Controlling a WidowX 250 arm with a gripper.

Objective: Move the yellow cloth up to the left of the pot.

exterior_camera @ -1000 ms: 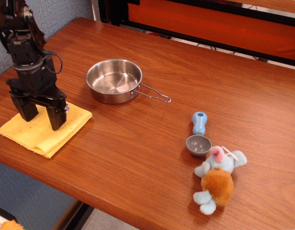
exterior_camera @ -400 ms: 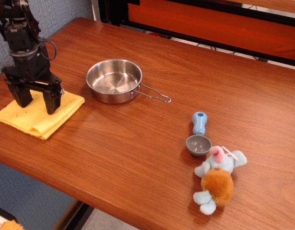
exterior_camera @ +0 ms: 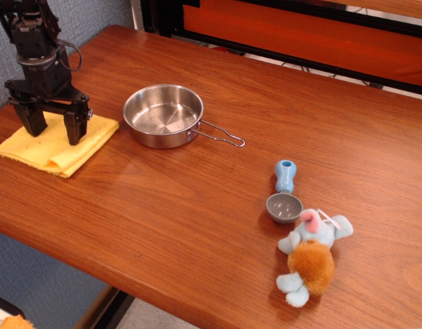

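The yellow cloth (exterior_camera: 60,145) lies folded on the table at the left, to the left of the pot and a little nearer the front. The pot (exterior_camera: 162,114) is a shallow steel pan with its wire handle pointing right. My gripper (exterior_camera: 54,131) stands upright over the cloth. Its two black fingers (exterior_camera: 75,127) are spread wide apart and their tips rest on the cloth's top. The back part of the cloth is hidden behind the fingers.
A scoop with a blue handle and a small grey bowl (exterior_camera: 284,207), and an orange-and-blue plush toy (exterior_camera: 309,258) lie at the right front. The table's left edge (exterior_camera: 5,116) runs close beside the cloth. A grey wall (exterior_camera: 94,17) is behind the arm.
My gripper has moved up the table and slightly left. The yellow cloth has slid with it, from near the front edge to beside the pot.
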